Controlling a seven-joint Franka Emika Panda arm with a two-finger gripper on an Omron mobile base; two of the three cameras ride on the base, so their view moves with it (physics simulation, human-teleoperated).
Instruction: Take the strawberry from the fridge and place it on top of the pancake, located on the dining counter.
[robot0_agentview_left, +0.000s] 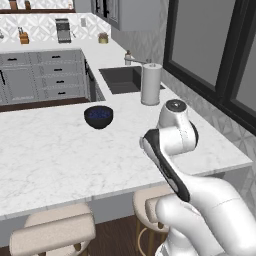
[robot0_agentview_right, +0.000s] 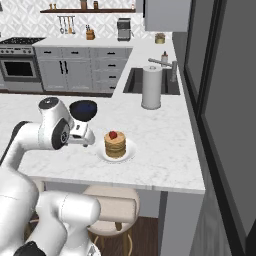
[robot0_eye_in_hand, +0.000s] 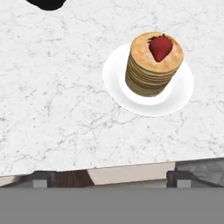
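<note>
At the bottom of the hand view the gripper (robot0_eye_in_hand: 111, 178) stands released, its two dark fingertips (robot0_eye_in_hand: 40, 178) spread wide at the lower left and lower right with nothing between them. Just beyond them runs the edge of the worktop (robot0_eye_in_hand: 52, 109), the white marble-look dining counter, with a beige stool (robot0_agentview_right: 107, 207) tucked under its overhang in the lower middle of the right base view.

Farther in, toward the upper right of the hand view, a white plate (robot0_eye_in_hand: 120, 89) carries the pancake (robot0_eye_in_hand: 151, 72) stack, and the strawberry (robot0_eye_in_hand: 160, 47) lies on top of it, a little off centre but well inside the rim. The placing looks done. The step in hand is probably the retreat: lift the hand straight up and back, keeping the open fingers clear of the stack so the fruit is not nudged off.

Beyond the plate sits a dark bowl (robot0_agentview_right: 83, 110), left of centre in the right base view. Farther back stands a paper towel roll (robot0_agentview_right: 151, 87), then the sink (robot0_agentview_right: 136, 80) in the upper middle.
</note>
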